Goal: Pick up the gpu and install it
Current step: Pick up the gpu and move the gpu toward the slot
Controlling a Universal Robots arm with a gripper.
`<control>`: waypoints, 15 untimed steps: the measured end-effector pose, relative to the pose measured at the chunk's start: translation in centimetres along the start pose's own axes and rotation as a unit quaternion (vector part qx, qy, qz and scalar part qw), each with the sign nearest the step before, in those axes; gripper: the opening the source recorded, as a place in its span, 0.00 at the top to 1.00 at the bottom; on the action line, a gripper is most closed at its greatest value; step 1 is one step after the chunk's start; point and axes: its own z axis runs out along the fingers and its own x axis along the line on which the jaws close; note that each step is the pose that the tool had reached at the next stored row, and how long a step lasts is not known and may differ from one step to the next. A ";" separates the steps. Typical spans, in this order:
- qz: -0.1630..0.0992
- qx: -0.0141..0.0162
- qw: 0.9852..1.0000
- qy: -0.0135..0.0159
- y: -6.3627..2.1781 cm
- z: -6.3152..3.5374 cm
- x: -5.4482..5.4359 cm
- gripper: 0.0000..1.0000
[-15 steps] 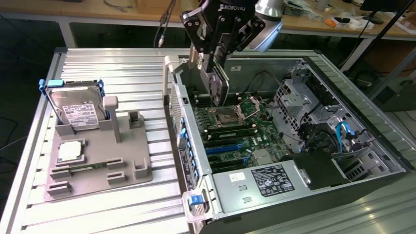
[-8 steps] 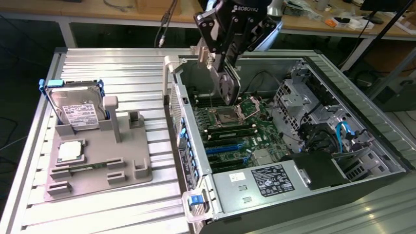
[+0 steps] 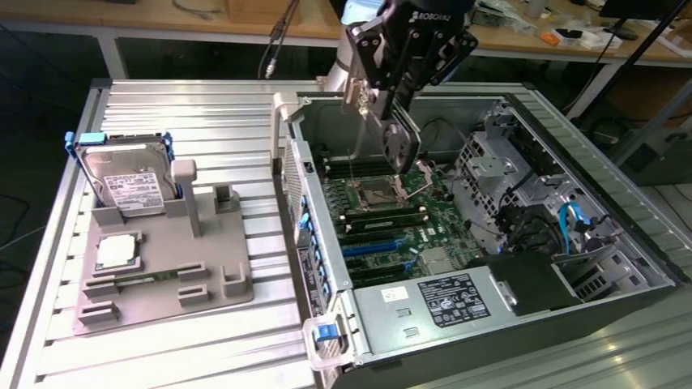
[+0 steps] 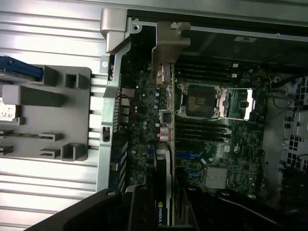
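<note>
On the ribbed metal table [image 3: 194, 105], an open computer case [image 3: 605, 162] lies on its side toward the exterior view's right, its green motherboard [image 3: 433, 219] facing up. Toward the exterior view's left sits a grey holder [image 3: 206, 275], with a hard drive [image 3: 130, 182] standing in it and a small square chip [image 3: 117, 253] lying flat. Above the case, my gripper [image 3: 398, 81] is pinching the graphics card [image 3: 398, 142], which hangs upright over the motherboard near the processor socket [image 3: 378, 193]. Its silvery bracket [image 3: 355, 101] is on the exterior view's left.
</note>
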 end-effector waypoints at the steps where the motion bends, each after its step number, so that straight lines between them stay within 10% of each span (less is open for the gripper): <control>1: -0.003 0.000 1.000 0.000 -0.02 0.00 -0.2 0.73; 15: -0.014 0.000 1.000 0.000 -0.39 0.05 -3.7 0.73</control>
